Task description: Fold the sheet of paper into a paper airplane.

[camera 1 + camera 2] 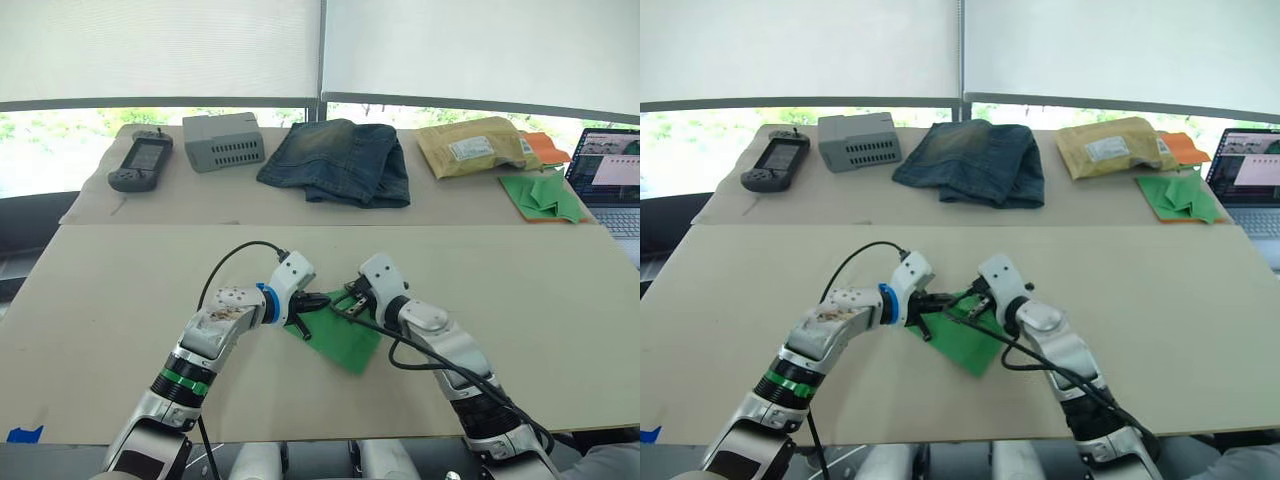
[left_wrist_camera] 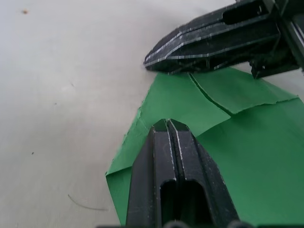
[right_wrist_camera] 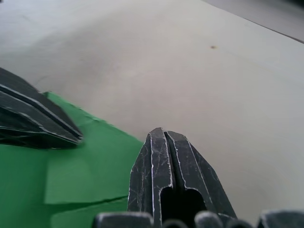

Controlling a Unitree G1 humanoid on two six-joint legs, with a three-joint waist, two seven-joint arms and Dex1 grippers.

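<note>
The sheet of paper point(image 1: 342, 340) is bright green and lies flat on the near tan table, between my two arms. Its upper corners are folded in, and the flaps meet at a seam point(image 2: 209, 97). My left gripper point(image 1: 312, 303) is shut, with its joined tips resting on the paper's left part point(image 2: 167, 124). My right gripper point(image 1: 345, 300) is also shut. It points toward the left one from the other side and sits at the paper's far edge point(image 3: 159, 133). The two grippers' tips are a short distance apart. Nothing is held between either gripper's fingers.
On the far table lie a handheld console point(image 1: 141, 162), a grey box point(image 1: 224, 141), folded jeans point(image 1: 338, 160), a yellow padded envelope point(image 1: 472, 146) and a pile of green folded papers on orange paper point(image 1: 543, 195). A laptop point(image 1: 608, 175) stands at the far right.
</note>
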